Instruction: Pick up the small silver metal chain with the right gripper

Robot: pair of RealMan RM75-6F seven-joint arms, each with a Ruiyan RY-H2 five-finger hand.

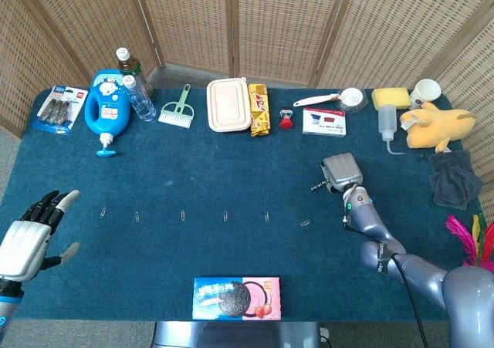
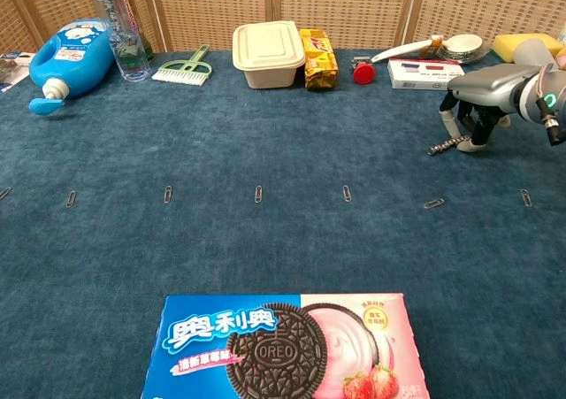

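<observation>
The small silver chain (image 2: 444,144) lies slanted at the right side of the blue table cloth, its upper end pinched under the fingertips (image 2: 478,139) of my right hand (image 2: 488,93). Its free end trails left, low over the cloth. In the head view only a short piece of the chain (image 1: 316,185) pokes out left of the right hand (image 1: 341,170), which hides the rest. My left hand (image 1: 31,236) hovers at the near left edge with its fingers spread and nothing in it.
A row of paper clips (image 2: 258,193) crosses the middle of the cloth, the nearest clip (image 2: 433,203) just in front of the chain. An Oreo box (image 2: 283,346) lies at the near edge. A lunch box (image 1: 228,105), snack bar, glasses box (image 1: 324,121), bottles and brush line the back.
</observation>
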